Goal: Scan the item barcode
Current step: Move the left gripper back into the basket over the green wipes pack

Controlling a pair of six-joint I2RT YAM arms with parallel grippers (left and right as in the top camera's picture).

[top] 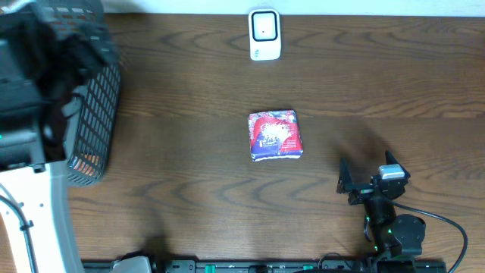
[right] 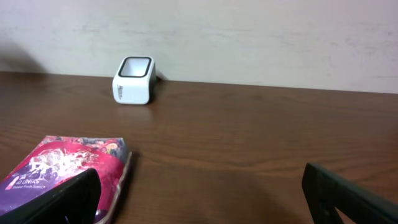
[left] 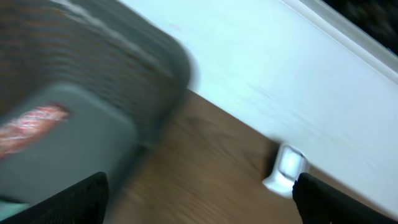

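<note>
The packet [top: 275, 136], red and purple with white print, lies flat near the middle of the table [top: 189, 189], well apart from the scanner [top: 264, 34], which stands at the far edge by the wall [right: 249, 37] with its window facing upward; that layout probably leaves room for an arm to lift the packet and hold its barcode over the window. The right gripper [right: 200, 177] sits low near the table's front right, jaws spread wide and empty, aimed across the wood so that the packet is just ahead to its left and the scanner beyond; it looks ready to approach, not yet in contact. The left gripper [left: 199, 183] hangs over the basket [top: 95, 114] at the table's left end, its jaws likewise wide apart with nothing between them. No barcode shows on any visible face of the packet, so it may be underneath or on a side turned away; the right wrist view cuts off the packet's near corner. The left wrist view is badly blurred; a red-and-white shape [left: 31, 127] inside the basket cannot be identified, and from overhead the left arm is a dark smear covering the basket's far part.
</note>
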